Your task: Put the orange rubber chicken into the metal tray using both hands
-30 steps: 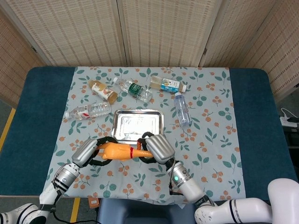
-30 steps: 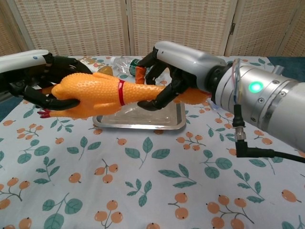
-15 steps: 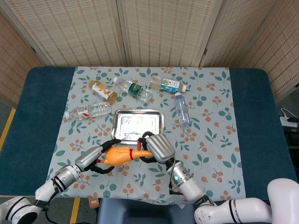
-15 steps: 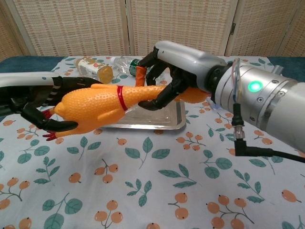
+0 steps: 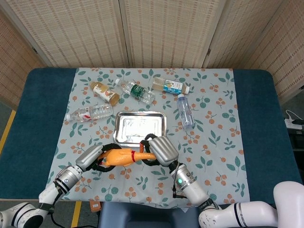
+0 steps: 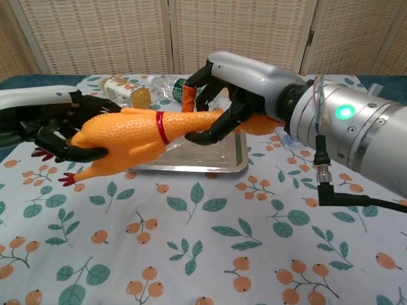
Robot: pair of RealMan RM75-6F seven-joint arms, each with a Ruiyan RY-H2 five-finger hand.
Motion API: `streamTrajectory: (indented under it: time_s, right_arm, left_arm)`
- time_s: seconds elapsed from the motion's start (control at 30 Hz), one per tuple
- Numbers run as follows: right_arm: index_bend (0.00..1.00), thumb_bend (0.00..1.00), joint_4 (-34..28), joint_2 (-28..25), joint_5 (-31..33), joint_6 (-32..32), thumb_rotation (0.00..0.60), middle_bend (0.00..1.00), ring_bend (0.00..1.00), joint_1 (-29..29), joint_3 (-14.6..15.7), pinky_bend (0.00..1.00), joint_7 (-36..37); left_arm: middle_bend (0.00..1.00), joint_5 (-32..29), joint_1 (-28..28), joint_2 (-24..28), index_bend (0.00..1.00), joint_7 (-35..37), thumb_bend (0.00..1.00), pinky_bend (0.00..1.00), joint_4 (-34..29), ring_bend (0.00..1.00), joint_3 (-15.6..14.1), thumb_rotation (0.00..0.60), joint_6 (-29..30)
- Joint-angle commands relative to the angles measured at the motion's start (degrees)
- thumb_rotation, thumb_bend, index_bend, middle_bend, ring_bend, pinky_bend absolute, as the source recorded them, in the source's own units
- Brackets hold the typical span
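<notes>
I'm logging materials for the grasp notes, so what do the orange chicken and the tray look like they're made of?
The orange chicken looks like soft rubber or vinyl: matte, finely pebbled skin, held off the table by the left hand and right hand. The tray looks like thin polished metal, probably steel: silvery, reflective, rolled rim.

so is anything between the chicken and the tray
Nothing visible. The chicken is held off the cloth by the left hand and right hand, just on the near side of the tray. The tray looks empty, and the bottles lie beyond or beside it, off the path.
</notes>
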State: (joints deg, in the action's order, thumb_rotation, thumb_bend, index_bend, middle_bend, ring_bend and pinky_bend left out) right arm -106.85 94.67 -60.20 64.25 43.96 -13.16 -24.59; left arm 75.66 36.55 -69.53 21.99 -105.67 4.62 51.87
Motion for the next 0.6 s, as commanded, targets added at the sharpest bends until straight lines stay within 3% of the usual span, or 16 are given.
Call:
streamTrajectory:
  time_s: [0.03, 0.33, 0.4, 0.47, 0.53, 0.6]
  right_arm:
    - [0.94, 0.28, -0.10, -0.07, -0.02, 0.01, 0.600, 0.69, 0.80, -0.02, 0.00, 1.00, 0.10]
    - [0.94, 0.28, -0.57, -0.31, 0.09, 0.07, 0.600, 0.69, 0.80, -0.02, 0.15, 1.00, -0.12]
    - [0.94, 0.28, -0.59, -0.28, 0.09, 0.20, 0.600, 0.69, 0.80, -0.03, 0.18, 1.00, -0.22]
    - [0.94, 0.28, -0.60, -0.19, 0.08, 0.27, 0.600, 0.69, 0.80, -0.04, 0.23, 1.00, -0.22]
    - [0.94, 0.28, -0.54, -0.08, -0.02, 0.41, 0.600, 0.69, 0.80, -0.07, 0.26, 1.00, -0.22]
    - [0.94, 0.28, -0.48, 0.03, -0.06, 0.56, 0.600, 0.69, 0.80, -0.12, 0.22, 1.00, -0.09]
  left_arm:
    - [0.91, -1.14, -1.19, -1.54, 0.84, -3.70, 0.78, 0.97, -0.77, 0.86, 0.33, 0.600, 2.64]
    - [0.92, -2.83, -1.73, -1.45, 0.85, -4.23, 0.83, 0.98, -1.88, 0.88, 0.95, 0.600, 2.79]
    - [0.93, -2.74, -2.12, -1.78, 0.85, -4.52, 0.80, 0.98, -1.83, 0.88, 1.12, 0.600, 3.60]
    - [0.91, -2.39, -2.70, -2.54, 0.84, -4.60, 0.70, 0.95, -1.81, 0.84, 1.46, 0.600, 5.01]
    - [0.80, -0.43, -2.62, -2.41, 0.73, -4.08, 0.58, 0.82, -1.53, 0.72, 0.89, 0.600, 4.48]
    - [0.56, 1.33, -2.77, -2.45, 0.48, -2.27, 0.51, 0.62, -1.25, 0.52, 0.70, 0.600, 4.49]
